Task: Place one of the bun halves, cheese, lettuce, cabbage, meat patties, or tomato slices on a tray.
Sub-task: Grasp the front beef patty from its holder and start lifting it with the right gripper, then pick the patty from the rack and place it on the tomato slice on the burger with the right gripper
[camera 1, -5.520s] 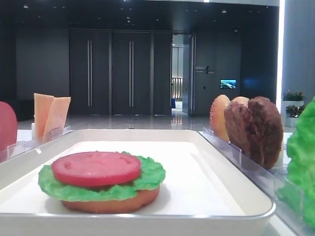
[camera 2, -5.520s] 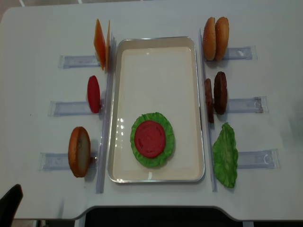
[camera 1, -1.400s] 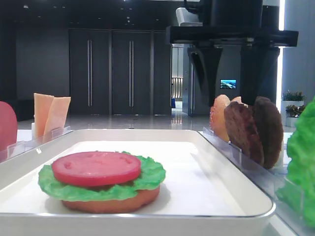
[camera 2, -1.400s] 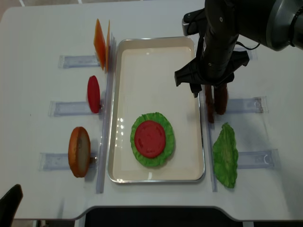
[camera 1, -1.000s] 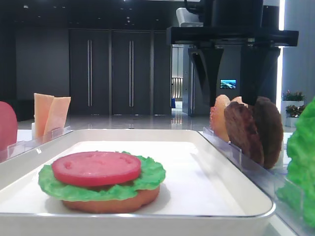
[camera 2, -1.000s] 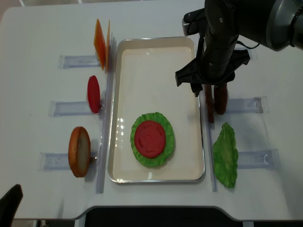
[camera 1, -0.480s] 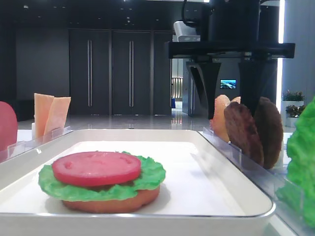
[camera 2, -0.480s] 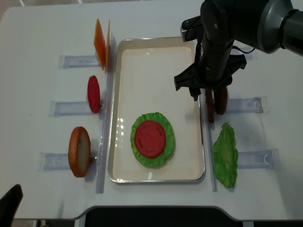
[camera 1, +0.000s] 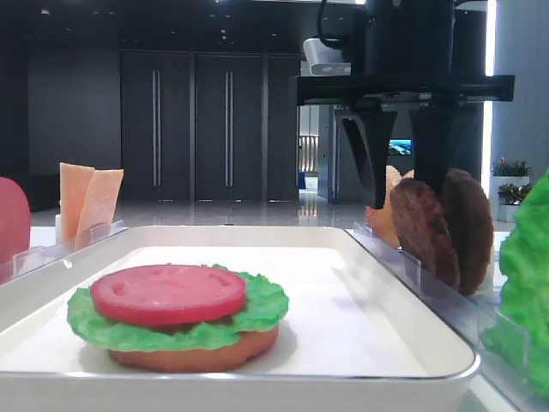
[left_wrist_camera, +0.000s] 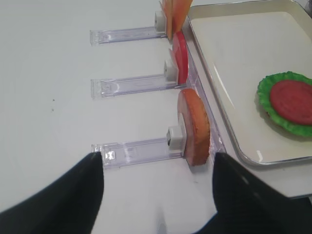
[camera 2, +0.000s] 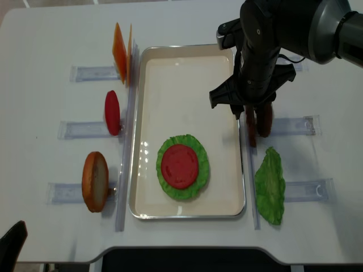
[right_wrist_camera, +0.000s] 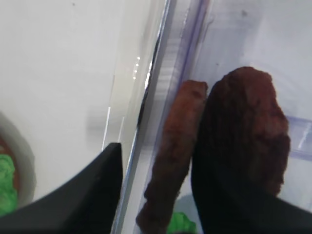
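**A:** Two grippers, so nearest first. What is the left gripper (left_wrist_camera: pixel 157 165) doing?

**B:** It is hanging low over the desk (camera 2: pixel 51 39), fingers wide apart and gripping nothing. A bun half (camera 2: pixel 95 181) is standing on edge in a clear rack (left_wrist_camera: pixel 141 146) just ahead of it.

**A:** And on the tray (camera 2: pixel 187 216)?

**B:** A stack is sitting at the near end: a bun base (camera 1: pixel 206 354), lettuce (camera 2: pixel 199 177) over it, and a tomato slice (camera 2: pixel 180 166) lying flat on top. The far end is showing only bare white. A lettuce leaf (camera 2: pixel 270 187) is standing in a rack outside the right rim.

**A:** Then the right gripper (camera 1: pixel 403 199)?

**B:** It is pointing straight down beside the tray's right rim, fingers apart and straddling the patty (right_wrist_camera: pixel 170 161) nearest the tray. One finger is dropping on the tray side with a gap showing. The other is slipping between that patty and the second patty (camera 1: pixel 470 227) behind it. I am not seeing it clamped yet.

**A:** Why is the patty standing upright?

**B:** I am guessing the racks are propping each piece on edge so fingers can come down on both faces. It is leaning a little, so a squeeze may tip it.

**A:** Farther back?

**B:** A spare tomato slice (camera 2: pixel 112 112) and cheese (camera 2: pixel 120 52) are waiting in the left racks.
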Available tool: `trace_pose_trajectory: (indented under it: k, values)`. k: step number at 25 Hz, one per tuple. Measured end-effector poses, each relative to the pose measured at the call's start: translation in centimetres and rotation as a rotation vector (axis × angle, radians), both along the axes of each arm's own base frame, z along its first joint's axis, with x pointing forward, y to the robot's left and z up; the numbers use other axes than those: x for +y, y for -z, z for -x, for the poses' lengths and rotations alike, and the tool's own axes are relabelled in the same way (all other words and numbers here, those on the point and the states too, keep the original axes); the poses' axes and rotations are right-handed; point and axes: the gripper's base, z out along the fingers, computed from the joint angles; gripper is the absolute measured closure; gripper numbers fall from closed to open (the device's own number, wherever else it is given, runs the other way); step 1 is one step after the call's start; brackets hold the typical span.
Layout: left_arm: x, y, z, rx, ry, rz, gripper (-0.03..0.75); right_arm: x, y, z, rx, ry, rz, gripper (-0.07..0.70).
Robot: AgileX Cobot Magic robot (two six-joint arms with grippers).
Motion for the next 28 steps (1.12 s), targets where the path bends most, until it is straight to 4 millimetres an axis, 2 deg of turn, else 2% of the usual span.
trace_pose_trajectory:
  k: [6, 14, 28]
  values:
    - [0.0, 0.0, 0.0, 0.0, 0.0, 0.0, 0.181, -0.01, 0.62, -0.1, 0.017, -0.002, 0.021, 0.346]
    - [0.0, 0.0, 0.0, 0.0, 0.0, 0.0, 0.181, -0.47, 0.59, -0.22, 0.004, -0.022, 0.074, 0.513]
    - [0.0, 0.0, 0.0, 0.0, 0.0, 0.0, 0.181, -0.68, 0.6, -0.01, 0.026, -0.01, 0.096, 0.517]
